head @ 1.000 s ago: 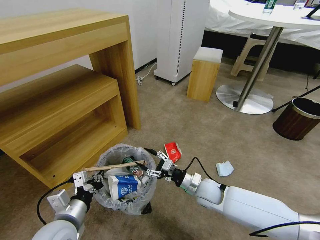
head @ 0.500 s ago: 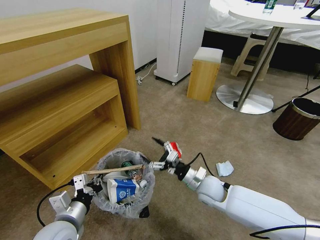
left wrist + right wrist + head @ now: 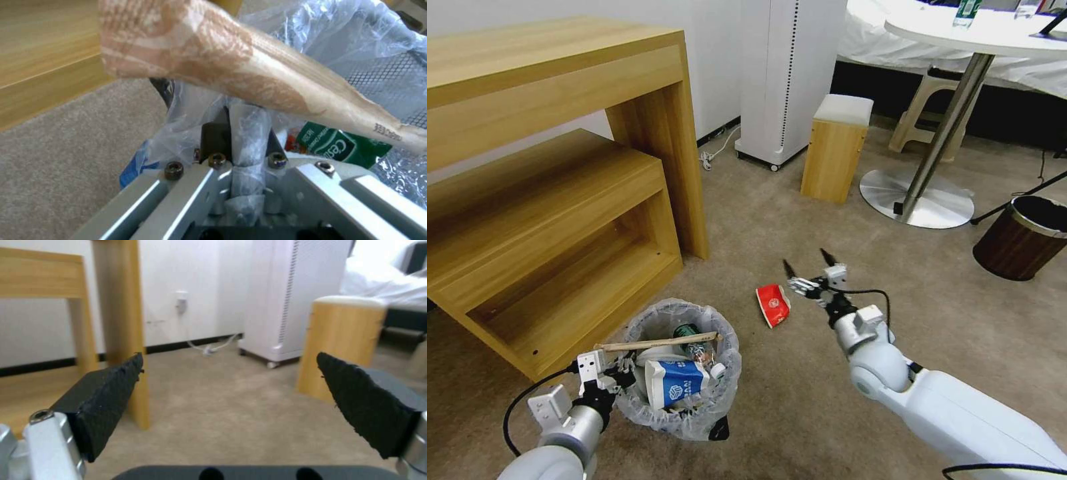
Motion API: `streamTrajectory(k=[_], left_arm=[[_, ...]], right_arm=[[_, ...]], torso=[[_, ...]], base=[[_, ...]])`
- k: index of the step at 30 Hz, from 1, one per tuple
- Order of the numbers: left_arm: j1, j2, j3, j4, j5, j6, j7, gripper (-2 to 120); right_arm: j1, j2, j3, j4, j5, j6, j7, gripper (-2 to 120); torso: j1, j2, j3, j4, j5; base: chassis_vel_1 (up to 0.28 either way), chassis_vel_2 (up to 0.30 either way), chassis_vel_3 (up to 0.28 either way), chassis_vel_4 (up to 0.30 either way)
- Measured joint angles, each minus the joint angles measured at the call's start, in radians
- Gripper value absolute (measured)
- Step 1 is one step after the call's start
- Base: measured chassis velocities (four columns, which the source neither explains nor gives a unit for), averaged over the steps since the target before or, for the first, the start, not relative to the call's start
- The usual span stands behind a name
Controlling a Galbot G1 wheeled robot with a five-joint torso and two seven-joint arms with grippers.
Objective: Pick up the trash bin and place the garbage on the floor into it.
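Swung away from the trash bin (image 3: 682,365), the right tool (image 3: 808,267) now hovers, fingers spread and empty, just beside the red wrapper (image 3: 773,305) on the floor (image 3: 827,393). Light and crumpled, the wrapper likely suits a pinch across its raised edge. The left tool (image 3: 240,146) is clamped on the bin's liner-covered rim; a wooden stick (image 3: 657,343) lies across the litter, hiding what lies deeper.

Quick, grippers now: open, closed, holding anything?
Left gripper: shut on the trash bin, clamping its bag-covered rim.
Right gripper: open, holding nothing, above the floor beside the red wrapper.
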State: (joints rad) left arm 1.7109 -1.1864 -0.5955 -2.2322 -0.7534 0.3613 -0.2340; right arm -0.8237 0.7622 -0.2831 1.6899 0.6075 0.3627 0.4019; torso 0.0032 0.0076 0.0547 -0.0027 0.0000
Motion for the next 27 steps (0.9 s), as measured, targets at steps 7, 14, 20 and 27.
streamTrajectory(k=[7,14,20,27], left_arm=[[0.001,-0.002,0.004,0.002,0.014,-0.001,0.012,1],[0.003,0.001,0.007,0.002,0.018,-0.003,0.015,1],[0.013,0.011,-0.001,-0.012,0.015,-0.003,0.014,1],[0.016,0.013,-0.004,-0.019,0.012,-0.004,0.013,1]], right_arm=[[-0.093,-0.027,0.126,-0.002,-0.040,0.024,-0.019,98],[-0.156,-0.024,0.217,-0.025,-0.108,0.055,-0.022,100],[-0.175,0.008,0.229,-0.028,-0.129,0.066,-0.021,100],[-0.174,0.019,0.225,-0.037,-0.144,0.077,-0.025,100]], torso=[[0.000,0.000,0.000,0.0002,0.0001],[0.000,0.000,0.000,0.0001,-0.0002],[0.000,0.000,0.000,0.0003,0.0001],[0.000,0.000,0.000,0.0003,0.0000]], base=[[0.000,0.000,0.000,0.000],[0.000,0.000,0.000,0.000],[0.000,0.000,0.000,0.000],[0.000,0.000,0.000,0.000]])
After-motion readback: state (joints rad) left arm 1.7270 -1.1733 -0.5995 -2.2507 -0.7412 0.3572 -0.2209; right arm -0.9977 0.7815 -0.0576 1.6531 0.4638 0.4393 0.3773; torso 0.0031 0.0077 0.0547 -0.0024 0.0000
